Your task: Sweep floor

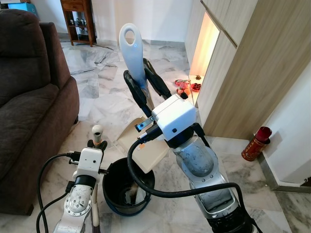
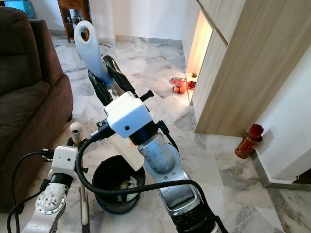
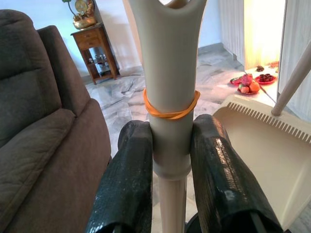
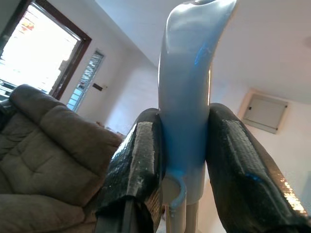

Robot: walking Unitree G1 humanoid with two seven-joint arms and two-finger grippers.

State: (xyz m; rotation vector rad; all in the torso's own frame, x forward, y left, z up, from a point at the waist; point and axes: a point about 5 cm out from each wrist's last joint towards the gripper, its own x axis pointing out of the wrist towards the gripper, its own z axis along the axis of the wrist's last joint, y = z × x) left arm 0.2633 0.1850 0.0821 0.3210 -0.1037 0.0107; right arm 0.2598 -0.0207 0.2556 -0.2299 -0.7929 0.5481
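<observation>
My right gripper [image 1: 145,86] is shut on the pale blue handle [image 1: 131,43] of a cream dustpan [image 1: 148,150], just below its looped top. The pan hangs tilted over a black bin [image 1: 127,187] on the marble floor. In the right wrist view the black fingers [image 4: 138,165] press both sides of the blue handle [image 4: 187,97]. Lower left, my left gripper [image 1: 97,144] is shut on a beige broom handle [image 3: 170,73] with an orange rubber band [image 3: 170,110] around it. The broom's rounded top [image 1: 97,130] stands beside the bin. Its bristles are hidden.
A brown sofa [image 1: 29,97] fills the left side. Wooden cabinets [image 1: 252,73] line the right, with a red canister [image 1: 256,143] on the floor at their foot. Plates of fruit [image 1: 187,86] lie by the lit gap. A wooden side table [image 1: 77,19] stands at the back.
</observation>
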